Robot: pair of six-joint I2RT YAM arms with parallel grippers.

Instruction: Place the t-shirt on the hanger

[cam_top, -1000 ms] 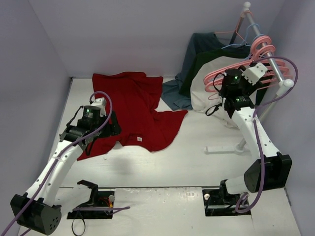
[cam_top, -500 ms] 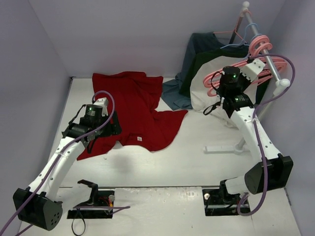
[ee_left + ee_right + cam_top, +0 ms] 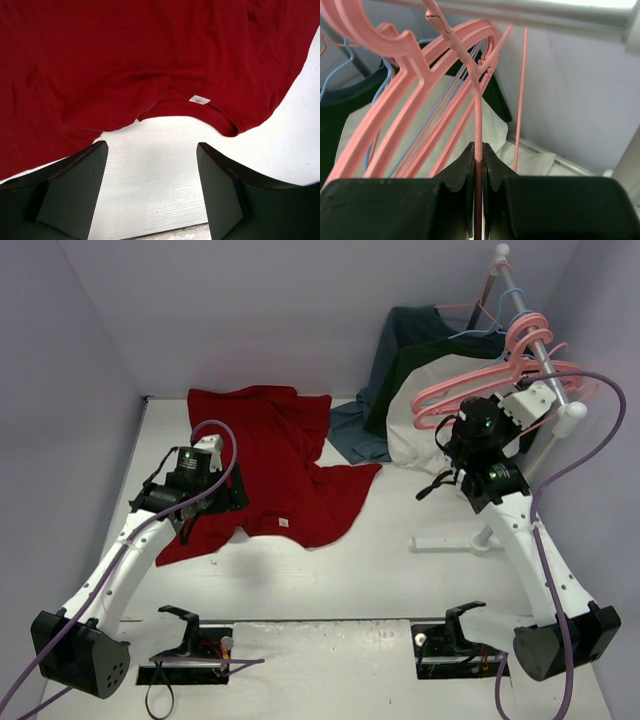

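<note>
1 hanger (image 3: 478, 112), pinched by the right gripper (image 3: 479, 156), runs straight ahead; left gripper (image 3: 150, 172) gapes near t-shirt (image 3: 125, 55).

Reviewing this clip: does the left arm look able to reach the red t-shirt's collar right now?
Probably yes: the left gripper is open just short of the collar of the t-shirt, with only bare table between.

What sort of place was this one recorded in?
Probably a lab robot cell staged as a laundry corner: plain walls box in a white table, a clothes rail carries pink hangers and garments, and a red t-shirt lies on the table.
</note>
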